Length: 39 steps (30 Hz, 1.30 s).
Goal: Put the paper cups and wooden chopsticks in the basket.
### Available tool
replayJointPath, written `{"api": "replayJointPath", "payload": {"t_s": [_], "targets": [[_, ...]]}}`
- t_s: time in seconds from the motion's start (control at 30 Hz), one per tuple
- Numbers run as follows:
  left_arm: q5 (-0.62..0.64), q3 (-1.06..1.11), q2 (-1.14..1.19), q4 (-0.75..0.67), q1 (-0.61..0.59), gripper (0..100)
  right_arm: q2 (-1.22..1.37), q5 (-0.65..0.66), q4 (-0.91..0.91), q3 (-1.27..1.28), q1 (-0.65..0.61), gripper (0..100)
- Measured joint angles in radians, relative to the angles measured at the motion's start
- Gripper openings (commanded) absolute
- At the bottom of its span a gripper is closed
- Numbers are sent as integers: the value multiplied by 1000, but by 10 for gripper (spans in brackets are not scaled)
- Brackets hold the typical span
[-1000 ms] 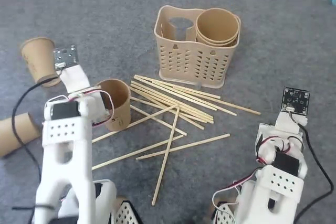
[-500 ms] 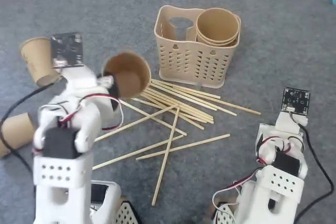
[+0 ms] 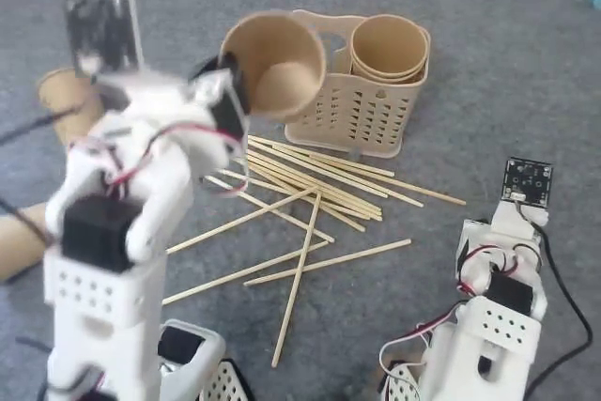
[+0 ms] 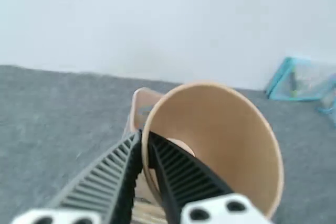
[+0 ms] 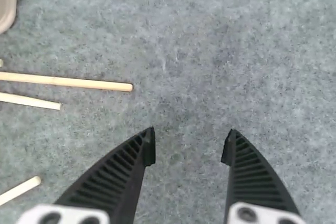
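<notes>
Fingers (image 4: 173, 171) of the left gripper (image 4: 143, 141): closed together on the rim wall of one paper cup (image 4: 220, 129), one finger inside the mouth and one outside. This is a pinch that carries the cup by its edge without crushing the body.

Held paper cup (image 3: 277, 63): lifted off the table, tilted on its side with the open mouth facing up toward the high camera. It hangs just in front of the basket (image 3: 347, 110), by the compartment that appears free. It is probably held high so the base can clear the basket wall before lowering.

Stacked cups (image 3: 388, 44): nested upright in the basket's other compartment, already stowed.

Remaining paper cups: one tilted cup (image 3: 61, 100) partly behind the left arm, and one lying cup (image 3: 19, 241) at the table's edge. Both are outside the basket.

Wooden chopsticks (image 3: 310, 185): a loose, crossing scatter on the grey carpet (image 3: 526, 91) just in front of the basket, none inside yet.

Right gripper (image 5: 188, 145): fingers apart, holding nothing, low over bare carpet with a few chopstick ends (image 5: 63, 81) nearby. It is parked well apart from the basket, which leaves the left arm's path free.

Task state, as judged: cups partly stowed, chopsticks not begun.
</notes>
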Motion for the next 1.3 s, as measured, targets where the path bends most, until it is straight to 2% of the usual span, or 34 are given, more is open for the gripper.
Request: {"api": "replayJointPath", "payload": {"t_s": [0.17, 0.63, 0.77, 1.07, 1.3], "targets": [[69, -290, 252, 0, 44, 13, 0, 0, -3, 0, 0, 219], [78, -954, 973, 0, 157, 13, 0, 11, -12, 15, -17, 219], [78, -1120, 1134, 52, 157, 13, 0, 18, -37, 28, -17, 219], [78, -1398, 1301, 259, 155, 15, 0, 18, -40, 28, -17, 219], [78, -1557, 1312, 384, 152, 15, 0, 18, -40, 28, -17, 219]]}}
